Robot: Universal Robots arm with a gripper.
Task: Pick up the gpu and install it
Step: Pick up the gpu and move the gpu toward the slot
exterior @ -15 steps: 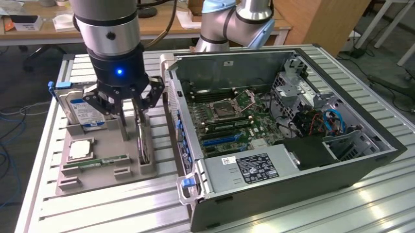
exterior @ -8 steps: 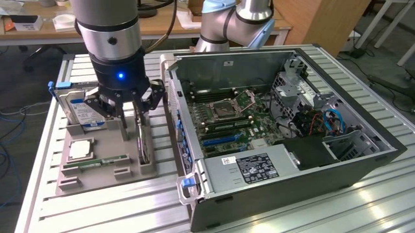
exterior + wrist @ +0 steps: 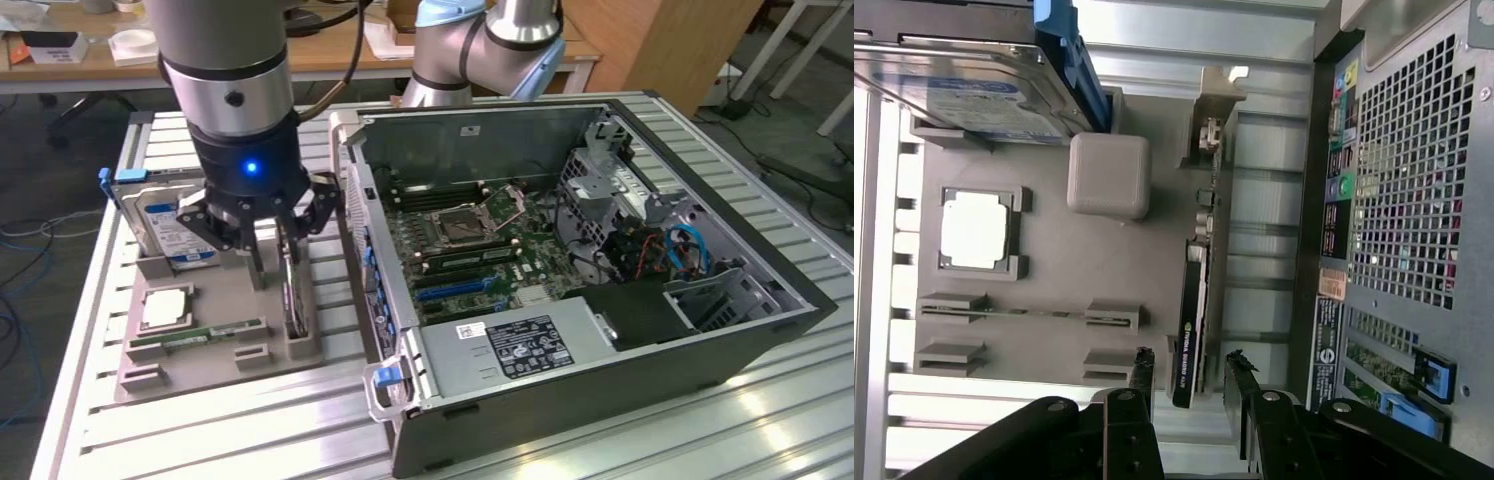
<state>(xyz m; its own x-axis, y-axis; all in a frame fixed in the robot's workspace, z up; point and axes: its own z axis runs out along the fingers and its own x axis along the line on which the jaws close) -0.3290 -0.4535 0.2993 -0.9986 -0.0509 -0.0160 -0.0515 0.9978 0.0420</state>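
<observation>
One ribbed metal worktop (image 3: pixel 200 440) carries a grey parts holder (image 3: pixel 200 378) and an open computer case (image 3: pixel 641 400), with a wooden desk (image 3: pixel 94 68) behind it in the room. The gpu (image 3: pixel 1196 300) stands on edge in the holder's slot nearest the case. The pincer (image 3: pixel 1189 372) hangs wide open, one finger on either side of the card, gripping nothing.

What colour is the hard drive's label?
The hard drive's label is blue and white; the exterior view shows it best.
</observation>
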